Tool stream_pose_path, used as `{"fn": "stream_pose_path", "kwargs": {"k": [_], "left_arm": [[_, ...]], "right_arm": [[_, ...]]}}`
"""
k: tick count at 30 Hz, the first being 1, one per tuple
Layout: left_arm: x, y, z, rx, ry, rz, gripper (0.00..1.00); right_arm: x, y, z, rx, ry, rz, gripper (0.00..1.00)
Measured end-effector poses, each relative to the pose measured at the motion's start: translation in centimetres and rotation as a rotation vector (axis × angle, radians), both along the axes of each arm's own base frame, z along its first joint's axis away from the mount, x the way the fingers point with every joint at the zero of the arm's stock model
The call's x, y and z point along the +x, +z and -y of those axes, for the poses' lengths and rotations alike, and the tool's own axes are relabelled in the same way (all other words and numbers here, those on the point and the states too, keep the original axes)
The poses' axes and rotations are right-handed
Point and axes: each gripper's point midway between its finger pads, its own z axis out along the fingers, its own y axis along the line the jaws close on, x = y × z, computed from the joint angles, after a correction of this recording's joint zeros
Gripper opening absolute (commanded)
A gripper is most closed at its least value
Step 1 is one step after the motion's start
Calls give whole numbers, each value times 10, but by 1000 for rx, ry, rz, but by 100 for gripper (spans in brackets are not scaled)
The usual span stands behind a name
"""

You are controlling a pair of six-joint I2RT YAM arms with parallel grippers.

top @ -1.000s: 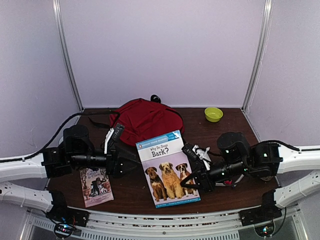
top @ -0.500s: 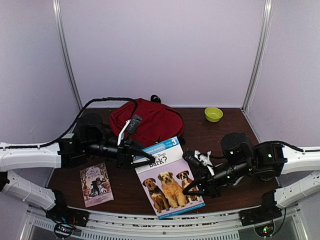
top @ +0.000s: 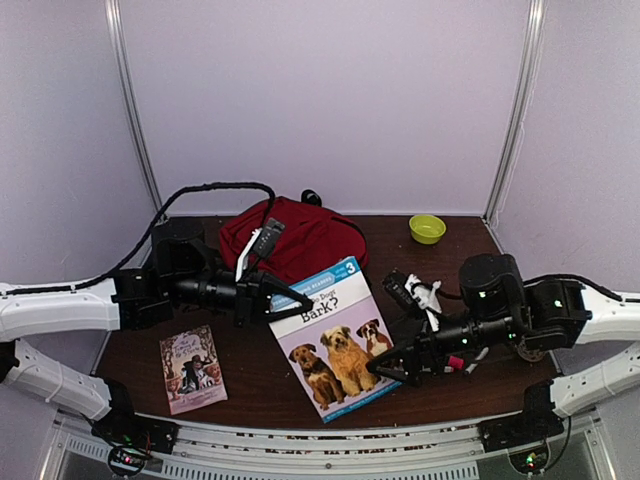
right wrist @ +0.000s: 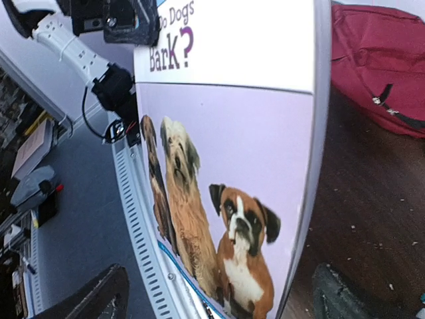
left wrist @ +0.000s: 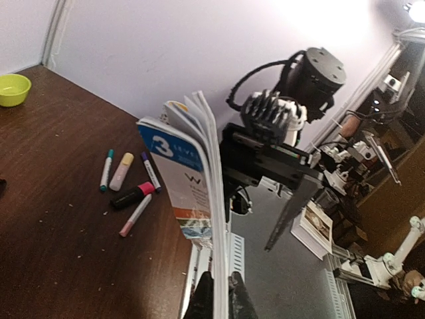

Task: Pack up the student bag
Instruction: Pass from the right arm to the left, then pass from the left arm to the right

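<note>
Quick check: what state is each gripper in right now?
Left gripper: closed, holding the book by its edge.
Right gripper: open, jaws either side of the book, not gripping.

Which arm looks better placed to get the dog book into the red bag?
Probably the left: the left gripper is shut on a corner of the dog book, beside the red bag; the right gripper stands open.

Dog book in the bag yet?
No: the top view shows the dog book outside, in front of the student bag, its far corner in the jaws of the left gripper.
</note>
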Motion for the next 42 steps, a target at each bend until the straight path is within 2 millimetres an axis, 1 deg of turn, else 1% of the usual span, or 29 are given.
{"fn": "stream_pose_path", "kwargs": {"k": [2,4,6,8,10,12,14,16,18,22,28,31,32,34,38,40,42], "left_arm": [[9,5,0,11,52,2,0],[19,14,0,19,106,5,0],[26,28,-3,13,159,17,0],[34,49,-10,-11,218,33,0],[40,71,-19,-48,274,43,0],[49,90,-29,-89,330,43,0],[58,104,-37,-128,379,34,0],[66,112,-42,-158,413,18,0],[73,116,-43,-180,436,-13,0],[80,123,-38,-213,443,-78,0],[78,143,-34,-305,406,-143,0],[74,155,-35,-347,382,-159,0],[73,159,-35,-360,374,-161,0],[71,163,-36,-377,363,-168,0],[69,167,-36,-392,346,-177,0],[68,170,-36,-403,341,-176,0],[67,171,-36,-409,338,-176,0]], "right_arm": [[14,10,9,21,-87,31,100],[30,23,21,59,-194,60,100],[44,38,35,128,-307,69,100],[54,51,48,216,-403,60,100],[61,56,58,300,-480,32,100],[67,55,64,370,-544,-3,100],[71,54,67,424,-588,-35,100],[73,53,65,461,-604,-57,100],[75,57,60,500,-602,-74,100],[76,70,42,575,-563,-109,100],[77,75,13,635,-499,-159,100],[76,87,6,681,-470,-171,98],[75,93,5,703,-457,-172,96],[73,109,3,757,-424,-168,86],[63,143,4,865,-346,-149,72],[58,159,5,910,-307,-135,58],[55,170,6,940,-281,-120,41]]}}
